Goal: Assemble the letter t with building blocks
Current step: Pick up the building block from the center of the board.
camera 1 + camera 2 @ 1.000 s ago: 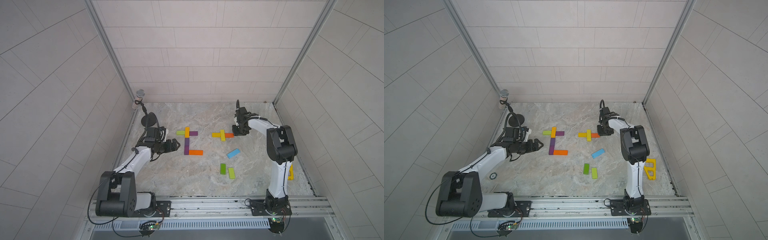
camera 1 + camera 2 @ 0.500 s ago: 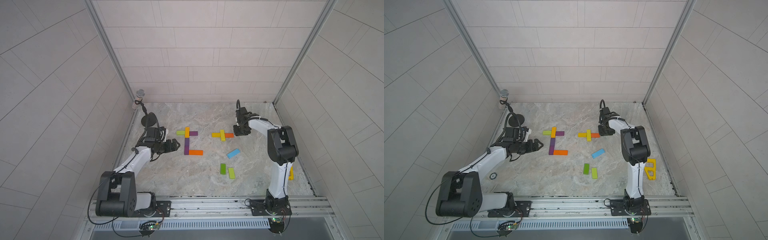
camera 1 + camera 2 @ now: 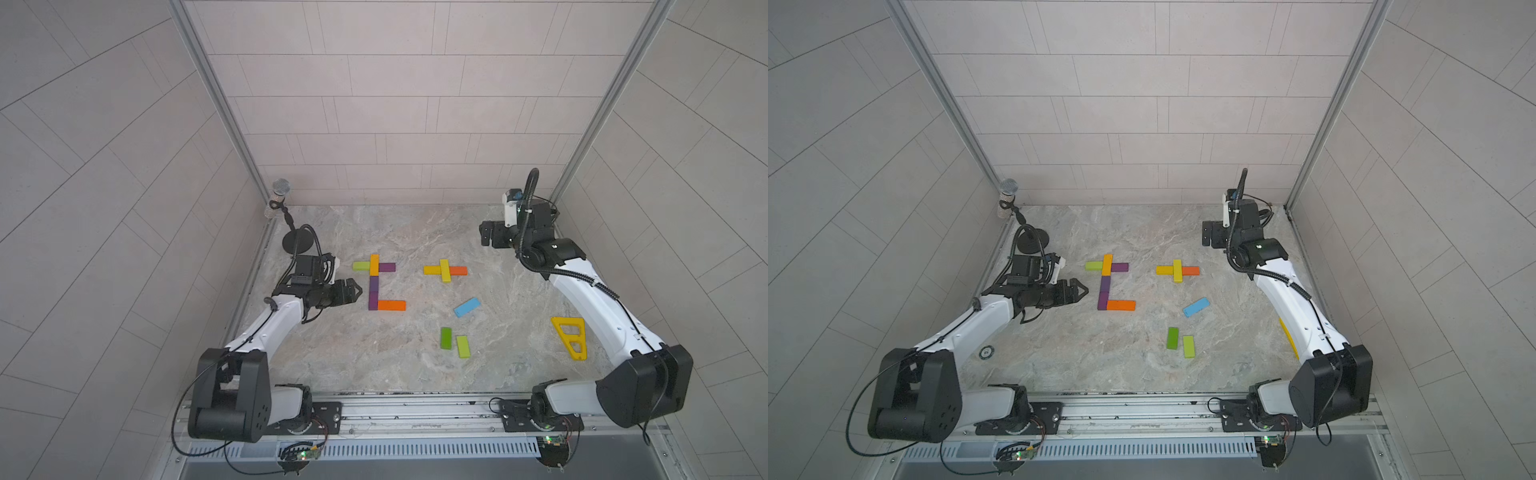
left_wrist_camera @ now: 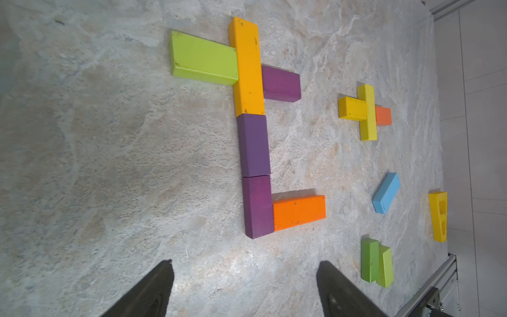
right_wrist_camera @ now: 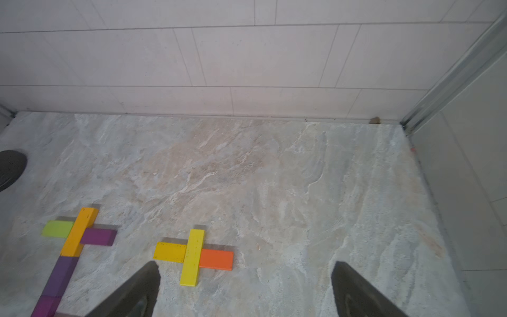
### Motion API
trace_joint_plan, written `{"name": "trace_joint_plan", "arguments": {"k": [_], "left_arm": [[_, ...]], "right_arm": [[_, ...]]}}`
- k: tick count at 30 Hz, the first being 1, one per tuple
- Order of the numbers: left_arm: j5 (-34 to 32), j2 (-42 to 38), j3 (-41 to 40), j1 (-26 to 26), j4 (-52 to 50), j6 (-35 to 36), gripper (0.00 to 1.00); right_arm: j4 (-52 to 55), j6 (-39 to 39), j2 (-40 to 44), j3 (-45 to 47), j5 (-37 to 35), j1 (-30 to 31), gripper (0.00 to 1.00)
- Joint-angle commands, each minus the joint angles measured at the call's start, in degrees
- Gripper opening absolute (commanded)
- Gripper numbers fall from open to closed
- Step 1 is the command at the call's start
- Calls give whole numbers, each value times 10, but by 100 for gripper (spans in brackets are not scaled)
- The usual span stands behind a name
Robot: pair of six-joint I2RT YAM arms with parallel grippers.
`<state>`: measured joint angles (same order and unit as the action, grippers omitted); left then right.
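The building blocks lie flat on the marble floor. A lime block [image 3: 360,266], an orange-yellow block [image 3: 374,265] and purple blocks [image 3: 373,293] with an orange foot [image 3: 392,305] form one figure. To its right sits a small cross of two yellow blocks [image 3: 445,270] and an orange block [image 3: 458,271]. Light blue [image 3: 467,307], green [image 3: 446,338] and lime [image 3: 463,346] blocks lie loose nearer the front. My left gripper [image 3: 353,291] [image 4: 244,267] is open and empty, just left of the purple stem. My right gripper [image 3: 484,235] [image 5: 245,267] is open and empty, behind and right of the cross.
A yellow frame piece [image 3: 570,343] with cut-out holes lies at the right, beside my right arm. A microphone [image 3: 281,188] on a round black base [image 3: 298,242] stands in the back left corner. Tiled walls close three sides; a metal rail [image 3: 415,409] runs along the front.
My right gripper has opened wide and drawn back from the orange block of the small cross, its arm swinging its elbow out toward the right wall. The left arm stays put.
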<state>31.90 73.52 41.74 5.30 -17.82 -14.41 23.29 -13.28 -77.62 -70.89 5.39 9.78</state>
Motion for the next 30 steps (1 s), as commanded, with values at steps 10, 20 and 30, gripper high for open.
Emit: {"name": "trace_joint_plan", "arguments": {"k": [10, 20, 30], "left_arm": [[-9, -45, 1, 30, -18, 35, 86], [-33, -45, 7, 43, -39, 37, 86], [-40, -44, -4, 63, -40, 19, 86]], "right_arm": [[-105, -137, 6, 195, 96, 18, 82], [74, -202, 89, 274, -89, 160, 78], [142, -264, 91, 308, -100, 242, 70]]}}
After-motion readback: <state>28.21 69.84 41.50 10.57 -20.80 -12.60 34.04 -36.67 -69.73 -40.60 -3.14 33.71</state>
